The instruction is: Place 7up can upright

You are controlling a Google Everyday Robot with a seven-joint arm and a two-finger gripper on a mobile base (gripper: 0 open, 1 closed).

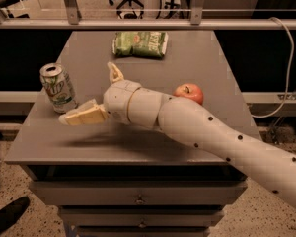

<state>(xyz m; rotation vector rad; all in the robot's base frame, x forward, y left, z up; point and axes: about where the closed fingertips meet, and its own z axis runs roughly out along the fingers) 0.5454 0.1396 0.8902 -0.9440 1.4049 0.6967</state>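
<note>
The 7up can (57,87), silvery-white with green lettering, stands upright near the left edge of the grey table (138,137). My gripper (91,95) is just to the right of the can, open and empty. One finger (81,116) lies low beside the can's base and the other (115,72) points up and back. The can stands free of both fingers.
A red apple (190,93) sits right of centre, partly behind my arm (197,127). A green snack bag (140,44) lies at the far middle of the table. The table has drawers below and a railing behind it.
</note>
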